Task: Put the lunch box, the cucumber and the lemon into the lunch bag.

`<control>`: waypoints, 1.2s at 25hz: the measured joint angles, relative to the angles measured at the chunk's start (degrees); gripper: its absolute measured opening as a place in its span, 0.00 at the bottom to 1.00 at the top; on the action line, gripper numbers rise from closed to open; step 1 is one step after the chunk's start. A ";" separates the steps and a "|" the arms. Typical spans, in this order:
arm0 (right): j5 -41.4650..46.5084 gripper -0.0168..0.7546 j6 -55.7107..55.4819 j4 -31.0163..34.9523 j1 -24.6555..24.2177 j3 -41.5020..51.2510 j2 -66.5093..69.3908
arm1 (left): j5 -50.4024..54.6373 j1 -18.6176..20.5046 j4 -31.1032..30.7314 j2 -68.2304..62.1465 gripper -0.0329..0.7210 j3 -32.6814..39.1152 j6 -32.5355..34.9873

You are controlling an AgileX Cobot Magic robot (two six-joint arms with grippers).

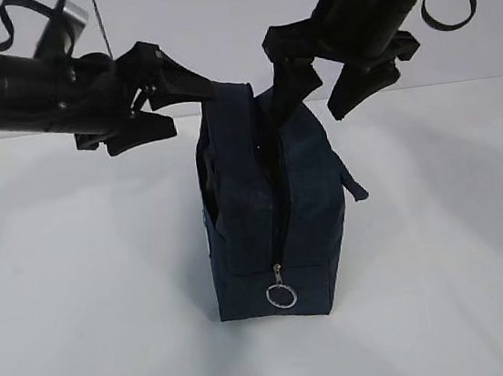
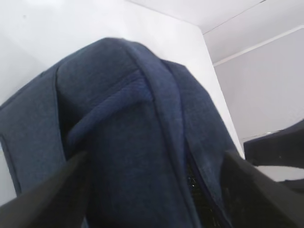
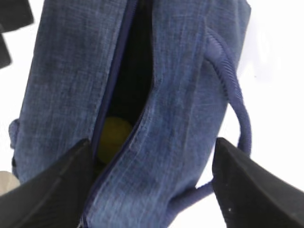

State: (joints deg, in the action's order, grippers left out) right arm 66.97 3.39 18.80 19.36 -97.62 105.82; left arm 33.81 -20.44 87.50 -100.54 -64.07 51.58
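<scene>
Lunch bag [image 1: 268, 213] stands upright mid-table [image 1: 81, 291], narrow end toward the exterior cam, zipper running down that end w/ the silver ring pull [image 1: 281, 295] hanging near the base. Top seam is parted. In the right wrist view the slit shows mostly dark interior; a patch of yellow deep inside is the lemon [image 3: 114, 133], only partly seen. Lunch box & cucumber can't be made out anywhere, bag walls hide whatever else is inside. One loop handle [image 3: 235, 109] droops off the bag's right side.

Left gripper [image 1: 154, 104] sits at the bag's upper left edge, jaws spread wide; in its wrist cam both fingers [image 2: 42, 199] flank the fabric at the frame's bottom, cut off, w/ no clamp on cloth visible. Right gripper [image 1: 330, 82] is above the bag's upper right, also wide apart, fingers straddling the opening w/o gripping anything. Whether either tip brushes the fabric is hard to tell.

Table around the bag is plain white, w/ room on both sides & in front; back edge meets a pale wall.
</scene>
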 joint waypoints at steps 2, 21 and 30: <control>1.66 0.80 -0.13 -0.84 0.00 -1.67 -0.56 | 0.55 0.95 -1.36 1.93 0.84 0.00 0.04; 4.25 0.78 -2.69 -1.06 0.00 4.46 -18.62 | 24.99 3.50 -41.08 24.19 0.78 0.00 -29.82; 4.47 0.78 -2.69 1.74 0.00 21.45 -33.42 | 33.47 3.50 -63.28 40.05 0.72 0.00 -49.46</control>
State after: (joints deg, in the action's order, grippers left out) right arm 71.44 0.69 20.54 19.36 -76.17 72.40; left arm 67.28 -16.94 24.22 -60.48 -64.07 2.12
